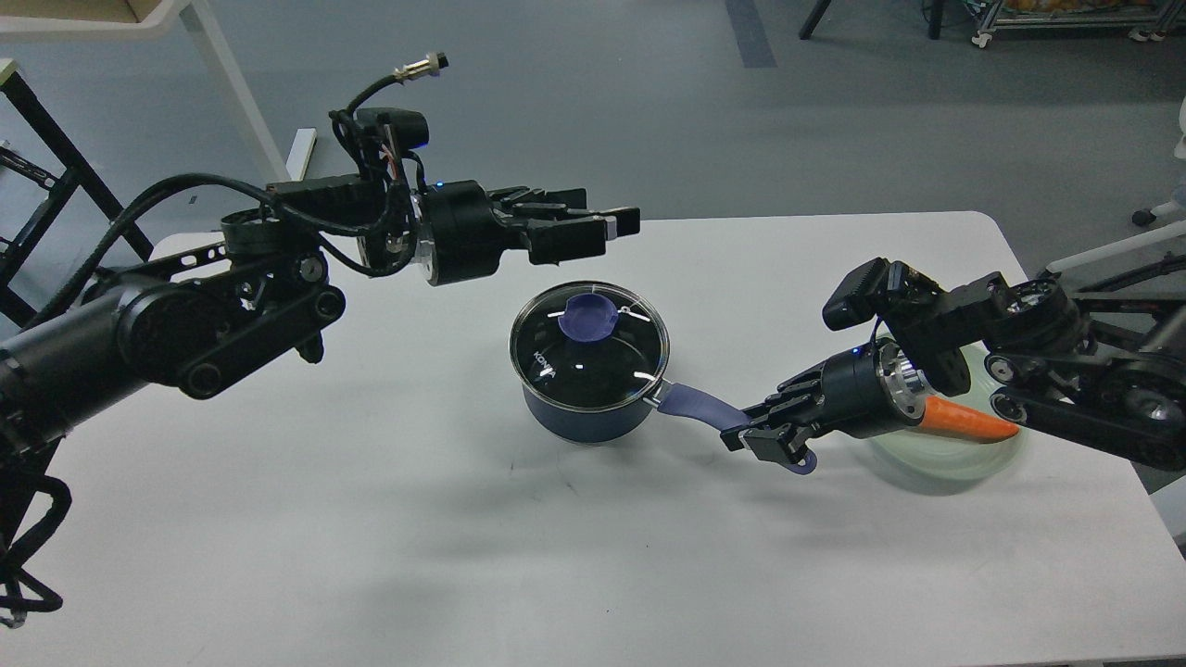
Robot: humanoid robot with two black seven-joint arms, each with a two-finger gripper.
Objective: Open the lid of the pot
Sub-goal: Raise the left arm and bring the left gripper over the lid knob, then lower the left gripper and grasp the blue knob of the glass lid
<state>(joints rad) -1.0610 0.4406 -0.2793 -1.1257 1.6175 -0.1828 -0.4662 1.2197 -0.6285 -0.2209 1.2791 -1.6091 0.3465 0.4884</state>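
The dark navy pot (pixel 582 421) stands in the middle of the white table (pixel 371 519). The glass lid (pixel 607 366) lies shut on it, with its purple-blue knob (pixel 587 320) on top. The pot's long purple-blue handle (pixel 690 405) points right. My right gripper (pixel 771 443) is shut on the far end of that handle. My left gripper (pixel 602 232) is open and empty. It points right, above and just behind the lid, apart from the knob.
A pale green plate (pixel 945 463) with an orange carrot (pixel 968 420) lies at the right, partly under my right arm. A white table leg (pixel 236 93) and a black frame (pixel 46 167) stand beyond the table's far left corner.
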